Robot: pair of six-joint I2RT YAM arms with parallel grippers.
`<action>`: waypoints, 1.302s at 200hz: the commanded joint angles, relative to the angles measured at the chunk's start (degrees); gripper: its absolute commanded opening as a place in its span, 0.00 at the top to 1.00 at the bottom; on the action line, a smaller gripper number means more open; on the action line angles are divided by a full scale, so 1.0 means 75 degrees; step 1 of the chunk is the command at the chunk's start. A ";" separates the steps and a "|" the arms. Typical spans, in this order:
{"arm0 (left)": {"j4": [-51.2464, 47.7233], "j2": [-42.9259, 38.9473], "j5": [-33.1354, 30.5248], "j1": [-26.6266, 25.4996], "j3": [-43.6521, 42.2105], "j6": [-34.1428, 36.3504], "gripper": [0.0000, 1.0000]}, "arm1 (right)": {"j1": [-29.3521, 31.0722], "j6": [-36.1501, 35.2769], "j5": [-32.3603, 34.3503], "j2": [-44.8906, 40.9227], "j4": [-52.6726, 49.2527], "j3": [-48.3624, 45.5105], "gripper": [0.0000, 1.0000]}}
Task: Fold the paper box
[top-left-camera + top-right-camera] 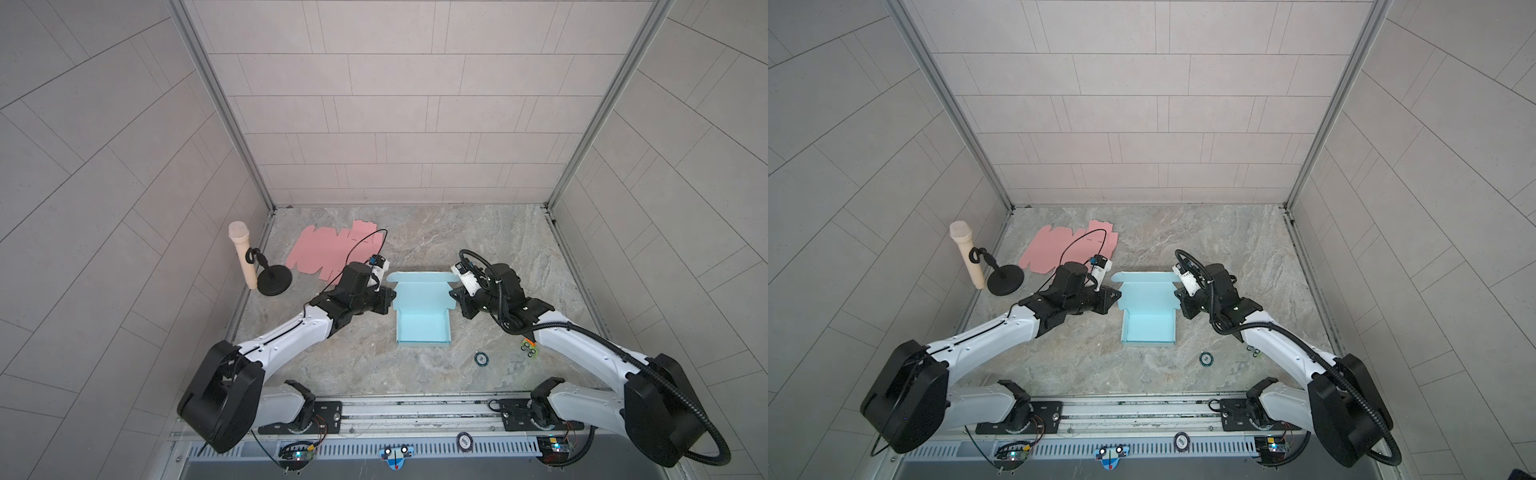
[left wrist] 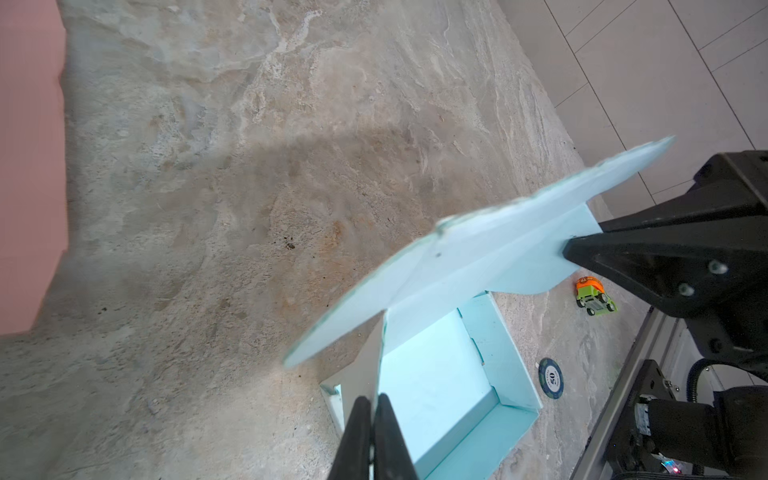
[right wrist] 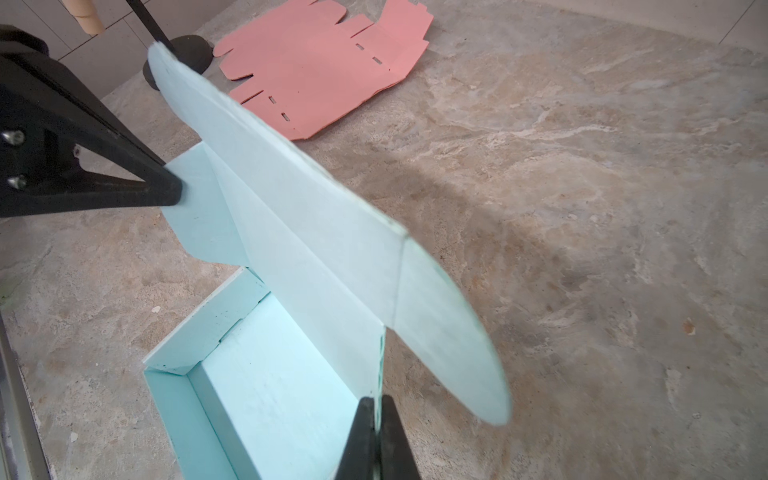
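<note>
While the left claw (image 2: 373,401) and the right claw (image 3: 377,401) each clamp tight on opposite side edges of its raised lid (image 1: 422,284), the blue paper box (image 1: 422,328) sits open on the tabletop (image 1: 365,374), a flat pink cutout (image 1: 320,253) lying behind it, a poker chip (image 1: 481,358) and toy car (image 1: 529,347) on the right arm's side.

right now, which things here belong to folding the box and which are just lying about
Job: blue paper box, left gripper and right gripper, both gripping it.
Lying about: pink flat cardboard, microphone on its stand, poker chip, toy car.
</note>
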 commanded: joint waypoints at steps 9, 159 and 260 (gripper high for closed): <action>-0.0214 -0.0234 -0.0640 -0.0243 0.0335 -0.0067 0.96 | -0.0013 0.0139 0.0462 -0.0130 0.0057 0.0178 0.99; 0.1126 0.0348 -0.1847 -0.0566 0.0559 -0.0658 0.97 | 0.1724 0.1488 0.4408 0.0573 0.0384 0.0866 0.85; 0.2417 0.0741 -0.1486 -0.0566 0.0146 -0.0655 0.96 | 0.2058 0.1952 0.5541 0.1701 0.0446 0.1234 0.88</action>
